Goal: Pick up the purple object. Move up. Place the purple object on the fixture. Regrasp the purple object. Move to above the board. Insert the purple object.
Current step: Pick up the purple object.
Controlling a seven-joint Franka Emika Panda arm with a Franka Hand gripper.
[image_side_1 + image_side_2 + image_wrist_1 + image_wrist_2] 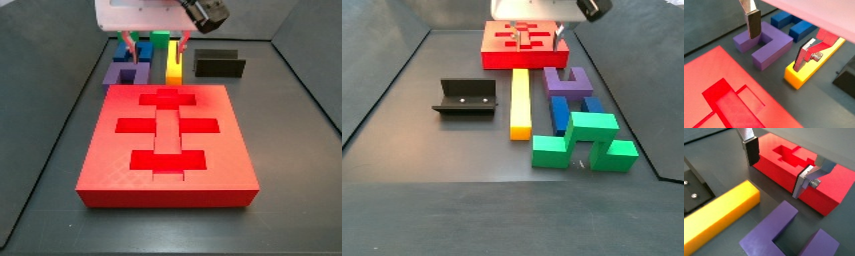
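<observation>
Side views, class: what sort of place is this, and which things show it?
Likely a robot test bench: a dark walled tray, coloured blocks beside a red board, a black fixture, and the tool hanging over the purple block.

purple object [567, 82]: flat on floor | fixture [469, 97]: empty | board [167, 140]: cutouts empty

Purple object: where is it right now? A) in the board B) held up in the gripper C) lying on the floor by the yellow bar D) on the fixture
C: the purple object lies on the floor beside the yellow bar, under the open gripper.
</observation>
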